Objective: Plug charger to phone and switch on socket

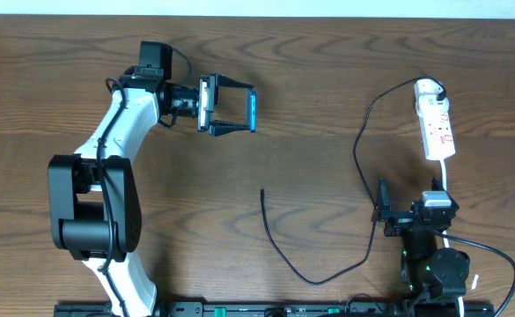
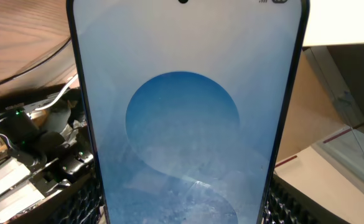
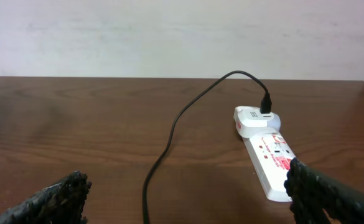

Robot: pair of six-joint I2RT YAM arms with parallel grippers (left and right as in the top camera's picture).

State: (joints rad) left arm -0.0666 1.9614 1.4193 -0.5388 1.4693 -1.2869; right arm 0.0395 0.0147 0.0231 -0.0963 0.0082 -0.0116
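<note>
i see a dark wood-grain table (image 1: 310,79) under everything, a plain pale wall (image 3: 138,37) past its far edge, and tan cardboard-looking surfaces (image 2: 322,99) off the side.

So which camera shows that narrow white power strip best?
Right wrist view: the white power strip lies close, red marks and adapter plain. Overhead shows it whole but small. Left wrist view shows none of it.

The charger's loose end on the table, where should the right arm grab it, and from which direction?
Just behind the plug tip, from straight above, right fingers straddling the cable. The charger lies flat on the table, bare wood either side.
</note>
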